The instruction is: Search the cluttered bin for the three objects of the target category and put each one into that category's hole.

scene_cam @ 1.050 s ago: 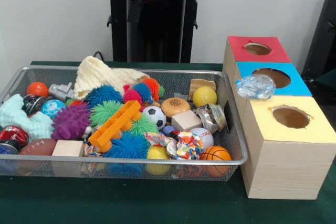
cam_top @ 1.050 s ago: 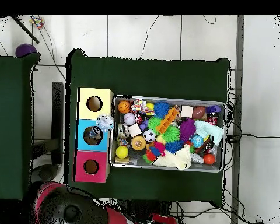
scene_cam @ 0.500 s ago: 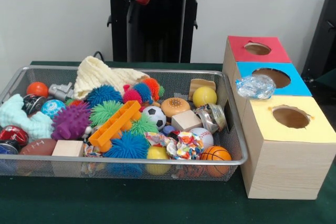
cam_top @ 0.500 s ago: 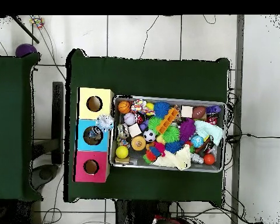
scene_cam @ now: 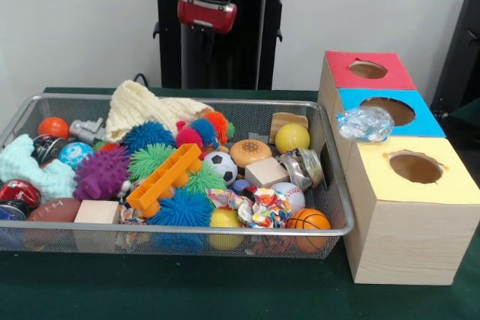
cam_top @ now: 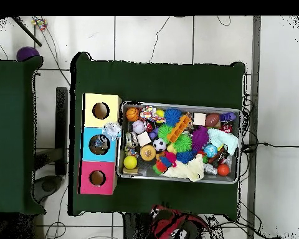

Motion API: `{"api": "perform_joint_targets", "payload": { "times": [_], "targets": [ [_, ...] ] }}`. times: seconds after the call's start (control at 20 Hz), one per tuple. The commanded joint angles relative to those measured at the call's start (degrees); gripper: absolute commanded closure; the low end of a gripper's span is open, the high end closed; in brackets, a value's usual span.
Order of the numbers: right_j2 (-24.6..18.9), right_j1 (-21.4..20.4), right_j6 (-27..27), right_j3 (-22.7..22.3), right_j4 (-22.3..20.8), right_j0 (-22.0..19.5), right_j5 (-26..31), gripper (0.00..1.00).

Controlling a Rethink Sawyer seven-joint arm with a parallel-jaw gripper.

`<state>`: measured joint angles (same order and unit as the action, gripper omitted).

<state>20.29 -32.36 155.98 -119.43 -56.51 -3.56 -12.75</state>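
Observation:
A wire mesh bin (scene_cam: 330, 177) (cam_top: 234, 112) holds a heap of toys: spiky rubber balls (scene_cam: 182, 209), a purple spiky ball (scene_cam: 100, 173), a soccer ball (scene_cam: 220, 165), a mini basketball (scene_cam: 307, 220), a yellow ball (scene_cam: 292, 138), wooden blocks (scene_cam: 266, 171) and an orange plastic piece (scene_cam: 163, 179). Right of the bin stand three wooden boxes with round holes: red top (scene_cam: 390, 73), blue top (scene_cam: 427, 121), yellow top (scene_cam: 450, 185). My arm's red and black end (scene_cam: 208, 5) (cam_top: 174, 223) hangs high behind the bin, apart from everything. The gripper itself is lost against the dark pedestal.
Crumpled clear plastic (scene_cam: 365, 123) (cam_top: 112, 130) lies on the blue box beside its hole. A cream knitted cloth (scene_cam: 139, 106) and a pale blue cloth (scene_cam: 30, 166) lie among the toys. Green cloth (scene_cam: 187, 290) covers the table.
The arm's end has swung toward the middle behind the bin and come lower in the front view. Nothing in the bin or on the boxes has moved.

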Motion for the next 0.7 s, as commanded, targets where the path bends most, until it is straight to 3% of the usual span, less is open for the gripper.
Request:
{"api": "perform_joint_targets", "payload": {
  "times": [0.05,0.4,0.7],
  "targets": [
    [-15.3,-1.9,-2.7,14.1,5.3,-2.0,11.8,1.00],
    [-21.5,-3.8,-6.7,16.5,7.6,-5.8,19.5,1.00],
    [-21.9,-3.4,-5.4,19.1,8.9,-4.9,23.2,1.00]
  ]
}}
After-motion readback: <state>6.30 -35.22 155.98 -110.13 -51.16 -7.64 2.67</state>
